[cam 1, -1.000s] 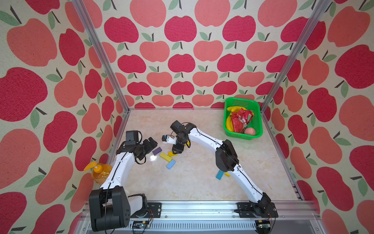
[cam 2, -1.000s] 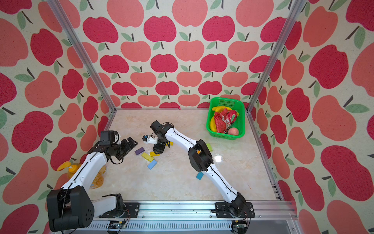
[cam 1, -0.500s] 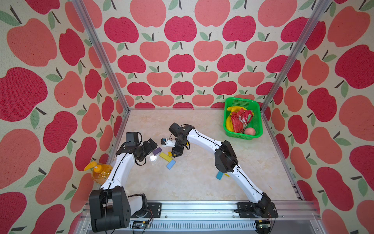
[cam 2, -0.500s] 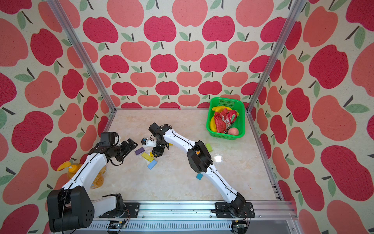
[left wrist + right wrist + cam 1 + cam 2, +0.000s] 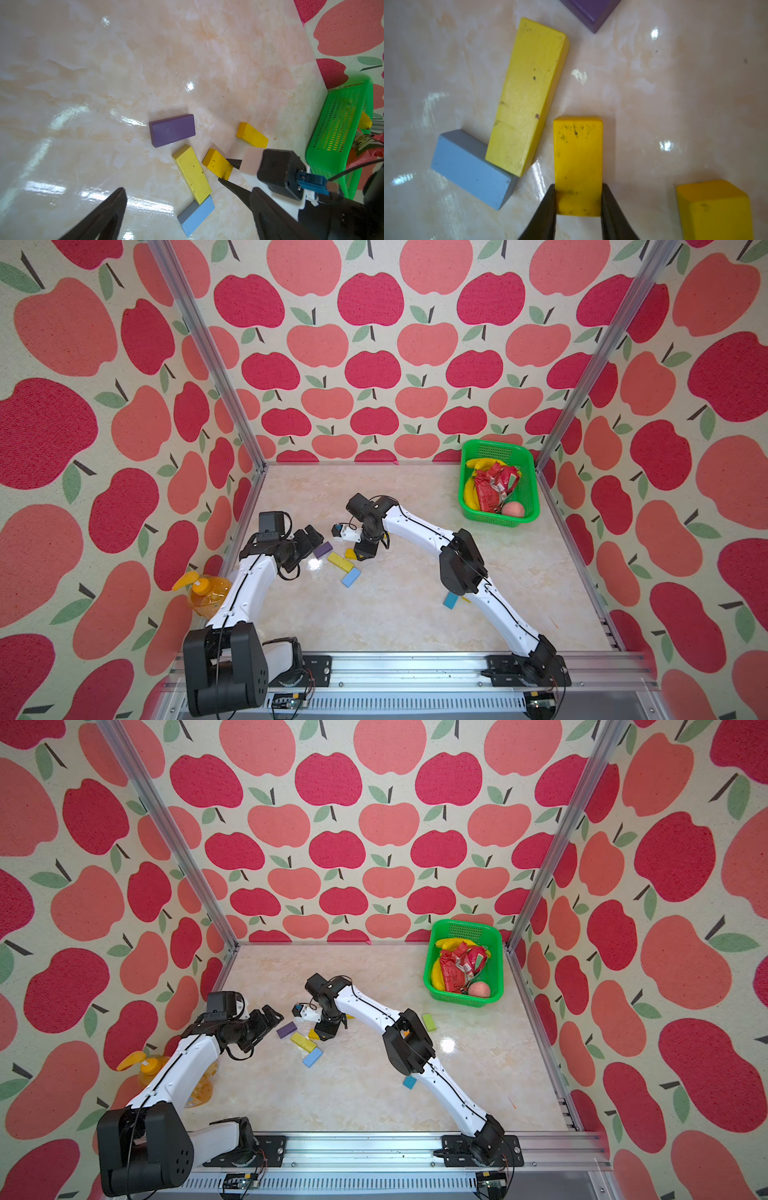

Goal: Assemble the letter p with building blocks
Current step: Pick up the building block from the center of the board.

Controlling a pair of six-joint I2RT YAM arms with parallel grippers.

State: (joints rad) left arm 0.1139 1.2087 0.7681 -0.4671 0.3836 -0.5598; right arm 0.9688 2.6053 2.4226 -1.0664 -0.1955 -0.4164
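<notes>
The right gripper [image 5: 578, 188] has narrowed since a second ago and now pinches the short yellow block [image 5: 578, 158] (lying flat); the left gripper [image 5: 312, 532] stays wide open.

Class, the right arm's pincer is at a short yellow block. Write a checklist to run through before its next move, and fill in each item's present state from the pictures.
1. Right pincer shut on the short yellow block: ok, pressed against both sides.
2. Grip at the block's middle: not ok, it holds one end.
3. Gap to the long yellow block: ok, apart.
4. Long yellow block touching the light blue block: ok.
5. Left pincer out of the way: ok, open, short of the purple block.
6. Short yellow block lifted off the table: not yet.
</notes>
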